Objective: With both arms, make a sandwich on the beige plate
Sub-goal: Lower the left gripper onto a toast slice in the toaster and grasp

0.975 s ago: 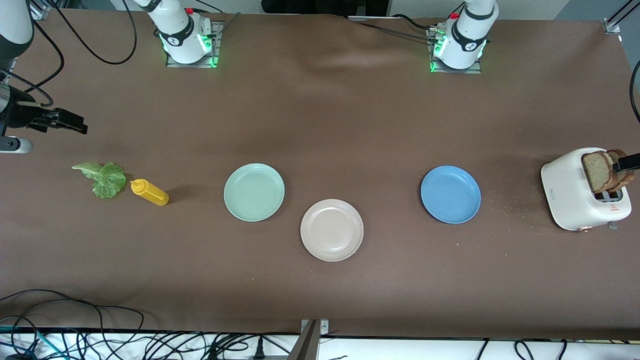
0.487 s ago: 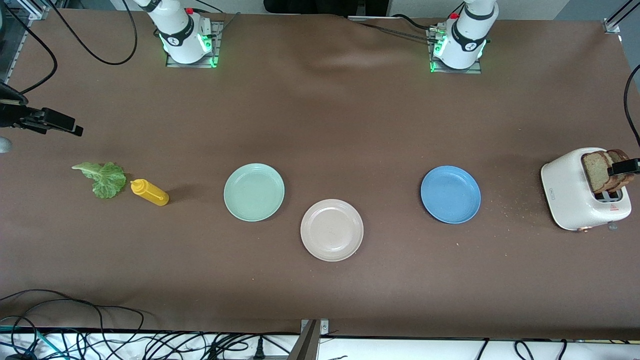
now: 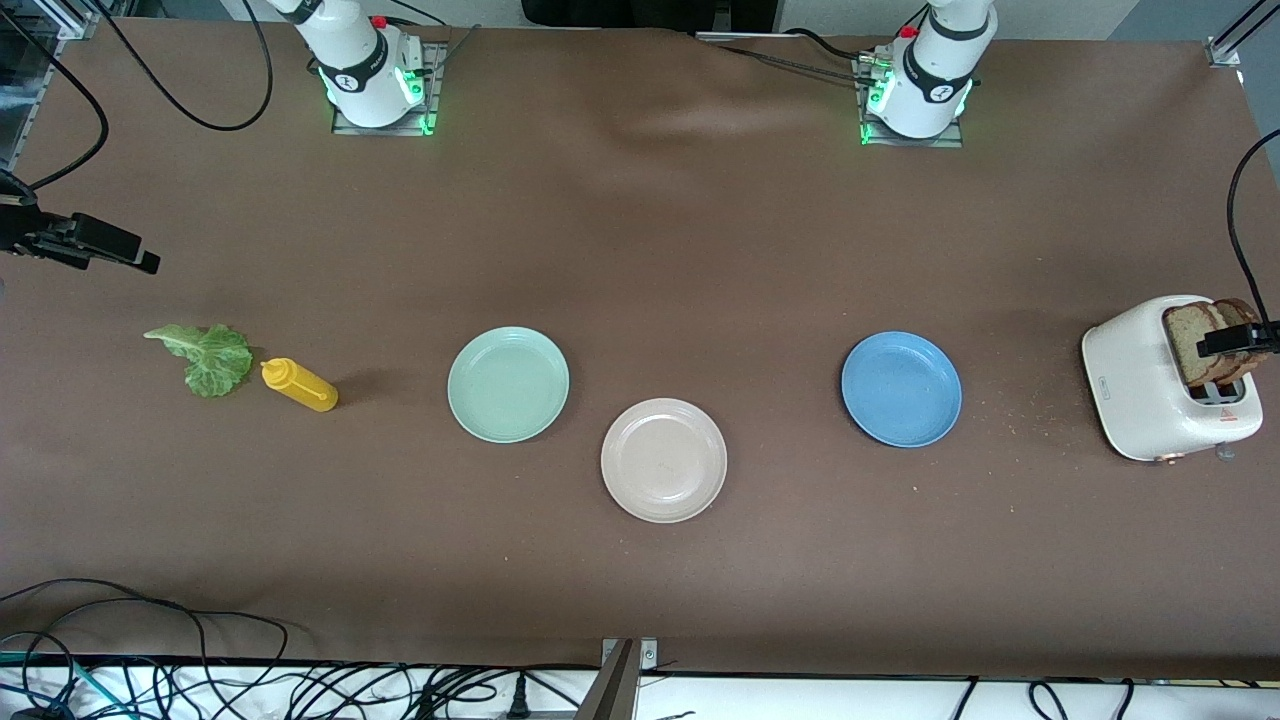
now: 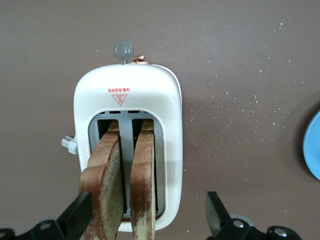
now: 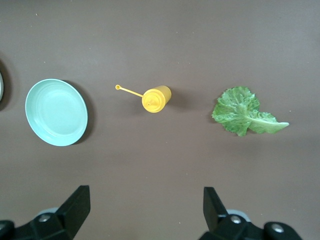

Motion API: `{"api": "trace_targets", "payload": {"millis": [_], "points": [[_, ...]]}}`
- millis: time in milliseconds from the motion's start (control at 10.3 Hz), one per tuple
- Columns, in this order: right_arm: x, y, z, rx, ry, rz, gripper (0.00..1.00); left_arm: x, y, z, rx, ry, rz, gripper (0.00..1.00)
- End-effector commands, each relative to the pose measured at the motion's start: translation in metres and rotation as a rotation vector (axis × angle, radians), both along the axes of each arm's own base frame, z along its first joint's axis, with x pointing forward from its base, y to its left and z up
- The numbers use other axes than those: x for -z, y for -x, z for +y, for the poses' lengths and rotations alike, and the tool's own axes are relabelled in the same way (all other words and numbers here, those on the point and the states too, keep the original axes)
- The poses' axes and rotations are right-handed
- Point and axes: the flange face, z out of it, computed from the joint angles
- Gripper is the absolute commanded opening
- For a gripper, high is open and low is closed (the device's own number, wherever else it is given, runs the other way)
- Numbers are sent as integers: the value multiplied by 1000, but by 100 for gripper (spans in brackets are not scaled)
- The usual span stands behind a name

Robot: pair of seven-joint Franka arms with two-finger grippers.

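The brown table ran wide across the room, with the two arms bolted along one long edge and everything else laid out in a loose row. At the left arm's end stood the white toaster, two slices of bread sticking up out of its slots, which made them easy to take from above. The left gripper hung right over them with its jaws spread wide, one finger on each side of the pair and nothing pinched yet; I took it to be lining up for the first slice.

Three plates sat in the middle. The beige plate, where the sandwich was meant to be built, was bare and lay nearest the front camera, between the blue plate toward the left arm's end and the green plate toward the right arm's end, so either arm could probably reach it.

At the right arm's end lay the lettuce leaf, flat on the table, and just beside it a small yellow bottle standing upright. The right gripper hovered above that patch, jaws likewise spread and empty.
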Motion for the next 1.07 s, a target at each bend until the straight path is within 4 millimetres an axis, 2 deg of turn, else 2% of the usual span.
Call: {"api": "trace_targets", "payload": {"millis": [0,292,585,780,877,975], "points": [[-6,-2,0,25,-18,-4,100,-1,14,-6,15,-9,-9,100],[-3,-4,1,17,-3,-4,100,0,16,-10,10,-4,-6,100],[0,-6,0,9,-4,-1,100,10,24,-15,14,-6,-13,100],[-1,-6,0,-2,-3,4,100,25,28,-18,21,-8,-27,100],[0,-5,-1,-3,-2,7,100,31,31,-18,22,-8,-30,95],[1,-3,-1,-11,-6,24,100,36,34,-14,14,-7,-30,82]]}}
